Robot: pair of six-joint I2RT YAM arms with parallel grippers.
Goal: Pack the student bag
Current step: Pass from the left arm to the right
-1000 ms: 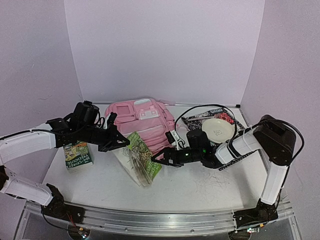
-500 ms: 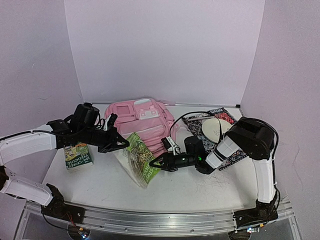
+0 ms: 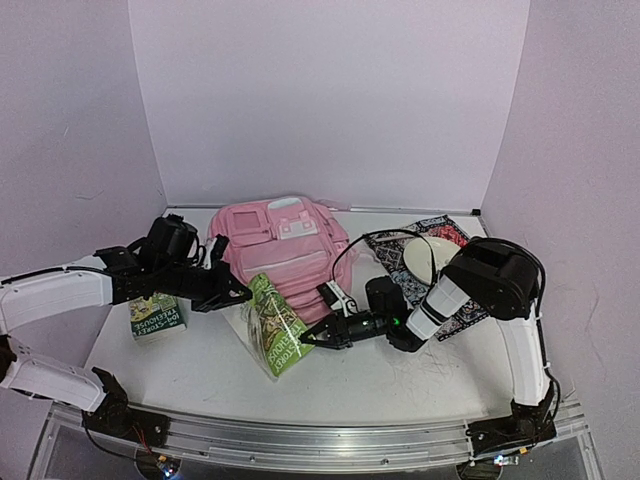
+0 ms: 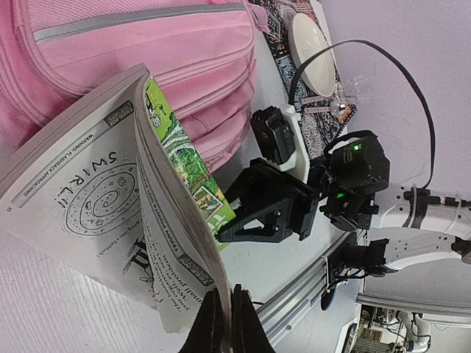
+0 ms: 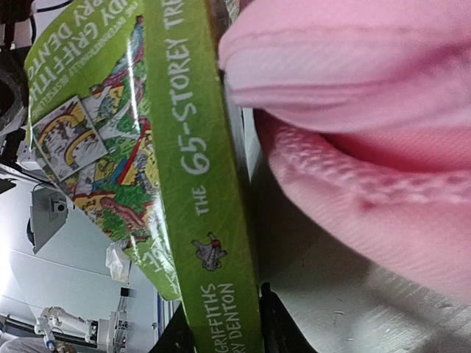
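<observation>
The student bag (image 3: 280, 240) lies at the back middle of the table, a pink backpack that also fills the top of the left wrist view (image 4: 132, 51) and the right of the right wrist view (image 5: 368, 110). In front of it a green paperback (image 3: 275, 325) stands partly open on the table. My left gripper (image 3: 238, 293) is shut on the edge of its outer leaves (image 4: 169, 243), its fingertips (image 4: 212, 327) pinching them. My right gripper (image 3: 315, 338) is shut across the book's green spine (image 5: 213, 220), one finger on each side.
A second green book (image 3: 155, 312) lies flat at the left under my left arm. A white dish (image 3: 425, 258) rests on a black, white and red patterned cloth (image 3: 465, 300) at the right. A black cable (image 3: 370, 235) loops over the bag's right side.
My right gripper has slid left to the green book and closed on its spine. The book now has its green cover turned more upward. My left gripper has dropped slightly, still pinching the leaves.
</observation>
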